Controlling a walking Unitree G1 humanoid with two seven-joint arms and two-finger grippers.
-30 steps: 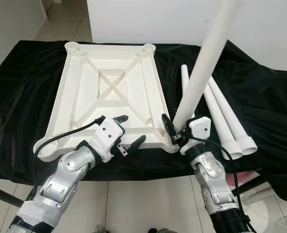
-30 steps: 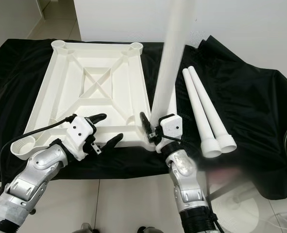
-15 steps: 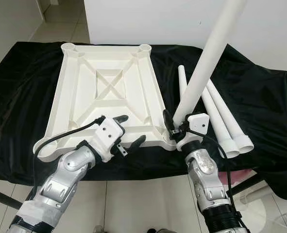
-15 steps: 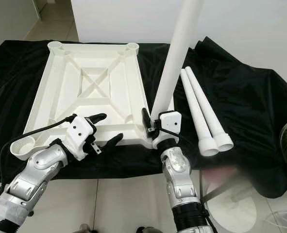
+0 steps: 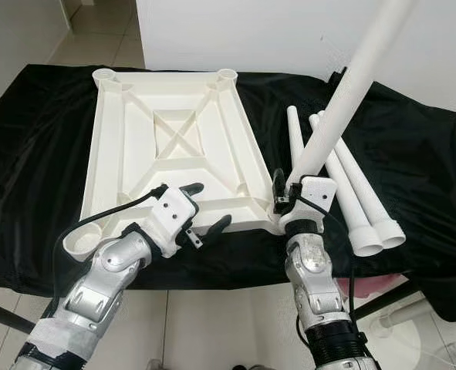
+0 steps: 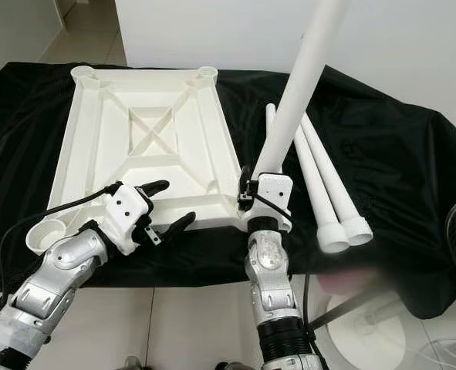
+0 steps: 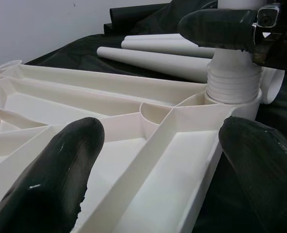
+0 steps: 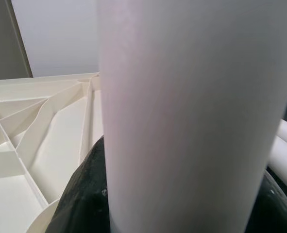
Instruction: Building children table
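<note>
Your right gripper [image 5: 286,195] is clenched around the foot of the leg [image 5: 343,104], just above the near right corner socket of the tabletop [image 5: 173,142], which lies upside down on the black cloth [image 5: 35,131]. The relation that matters for you is the leg's long axis: it does not stand straight over the socket but leans up and away to the right of the fingers, so I judge it must be brought upright before it can be turned or pressed in fully. Your left gripper [image 5: 200,206] has its fingers spread and grasps nothing; it sits over the near rim of the tabletop, to the left of the leg, and it is the nearer one for steadying the board. The left wrist view gives you what the head views cannot: the ribbed end of the leg [image 7: 233,82] already sits in the round socket, just beyond the right one of the two spread fingers [image 7: 56,165]. The right wrist view tells you little about the seating, the leg [image 8: 192,111] is too near the lens. Three spare legs [image 5: 351,193] lie on the cloth beyond your right gripper, side by side.
</note>
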